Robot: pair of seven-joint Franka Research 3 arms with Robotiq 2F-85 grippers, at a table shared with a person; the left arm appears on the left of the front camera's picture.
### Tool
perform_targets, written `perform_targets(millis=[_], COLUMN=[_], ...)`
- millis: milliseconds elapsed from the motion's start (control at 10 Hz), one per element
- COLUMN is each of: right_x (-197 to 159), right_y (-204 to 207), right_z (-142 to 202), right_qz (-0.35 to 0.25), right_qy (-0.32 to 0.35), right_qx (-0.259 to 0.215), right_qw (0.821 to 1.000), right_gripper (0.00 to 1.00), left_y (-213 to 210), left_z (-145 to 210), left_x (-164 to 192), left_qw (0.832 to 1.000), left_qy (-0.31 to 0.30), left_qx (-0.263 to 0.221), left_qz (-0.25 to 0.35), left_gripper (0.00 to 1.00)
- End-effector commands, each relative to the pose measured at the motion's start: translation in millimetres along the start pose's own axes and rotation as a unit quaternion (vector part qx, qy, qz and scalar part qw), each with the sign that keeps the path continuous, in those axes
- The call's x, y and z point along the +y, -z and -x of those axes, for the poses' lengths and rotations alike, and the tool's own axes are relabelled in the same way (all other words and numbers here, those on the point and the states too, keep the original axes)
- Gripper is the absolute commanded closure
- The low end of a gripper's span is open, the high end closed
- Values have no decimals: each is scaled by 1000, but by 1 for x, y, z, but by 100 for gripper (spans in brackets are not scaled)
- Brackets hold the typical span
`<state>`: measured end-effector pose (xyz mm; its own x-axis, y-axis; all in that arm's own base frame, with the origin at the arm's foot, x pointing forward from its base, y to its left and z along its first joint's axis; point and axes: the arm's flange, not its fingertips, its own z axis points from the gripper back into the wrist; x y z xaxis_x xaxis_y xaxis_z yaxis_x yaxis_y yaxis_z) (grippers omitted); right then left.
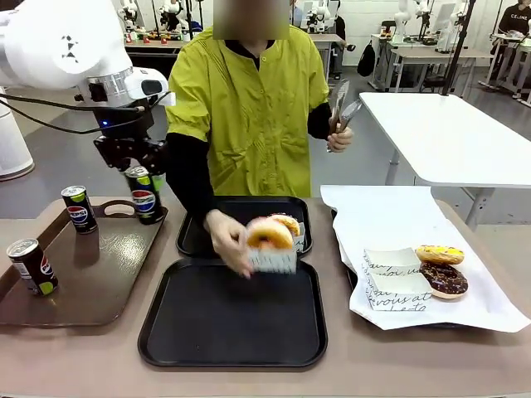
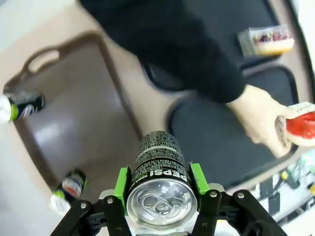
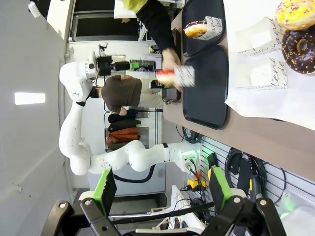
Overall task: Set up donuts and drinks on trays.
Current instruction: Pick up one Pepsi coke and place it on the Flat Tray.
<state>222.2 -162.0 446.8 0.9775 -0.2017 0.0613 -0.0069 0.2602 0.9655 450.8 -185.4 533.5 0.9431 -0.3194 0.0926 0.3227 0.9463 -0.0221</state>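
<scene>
My left gripper (image 1: 141,176) is shut on a black Pepsi can (image 1: 145,199) and holds it upright well above the table, near the gap between the brown tray (image 1: 99,282) and the black trays. In the left wrist view the green pads (image 2: 123,183) clamp the can (image 2: 160,167) near its silver lid. Two more cans (image 1: 79,207) (image 1: 33,267) stand on the brown tray. The person's hand holds a boxed donut (image 1: 270,240) above the two black trays, near (image 1: 224,323) and far (image 1: 195,236). A second boxed donut (image 1: 290,222) sits on the far tray. My right gripper (image 3: 162,191) is open, holding nothing.
At the right, white paper (image 1: 390,215) carries a yellow donut (image 1: 440,254), a chocolate-sprinkle donut (image 1: 444,279) and two open white boxes (image 1: 397,278). The person's other hand holds metal tongs (image 1: 340,112) at chest height. The person's black sleeve (image 2: 187,54) reaches across beside my held can.
</scene>
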Motion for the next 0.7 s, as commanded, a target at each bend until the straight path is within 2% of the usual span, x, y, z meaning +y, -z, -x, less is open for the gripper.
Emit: perform_targets(millis=[0,100,200,300,400,600], right_x=[0,0,0,0,0,0], right_y=[1,1,1,1,1,1], right_z=[1,1,1,1,1,1], right_qz=[-3,-3,-3,-3,-3,-3], right_qy=[-2,-2,-2,-2,-2,-2], right_qx=[0,0,0,0,0,0], right_qw=[1000,1000,1000,1000,1000,1000], right_gripper=[0,0,0,0,0,0], left_y=[-120,-145,-145,-137,-133,-133], left_z=[128,182,193,172,155,155], left_x=[16,15,13,19,10,10], left_qw=[998,997,997,999,999,999], left_qy=[49,46,40,21,34,34], left_qx=[-11,-60,-57,-25,-21,-21], left_qz=[-25,-34,-46,-37,-27,-27], left_gripper=[42,42,42,42,42,42])
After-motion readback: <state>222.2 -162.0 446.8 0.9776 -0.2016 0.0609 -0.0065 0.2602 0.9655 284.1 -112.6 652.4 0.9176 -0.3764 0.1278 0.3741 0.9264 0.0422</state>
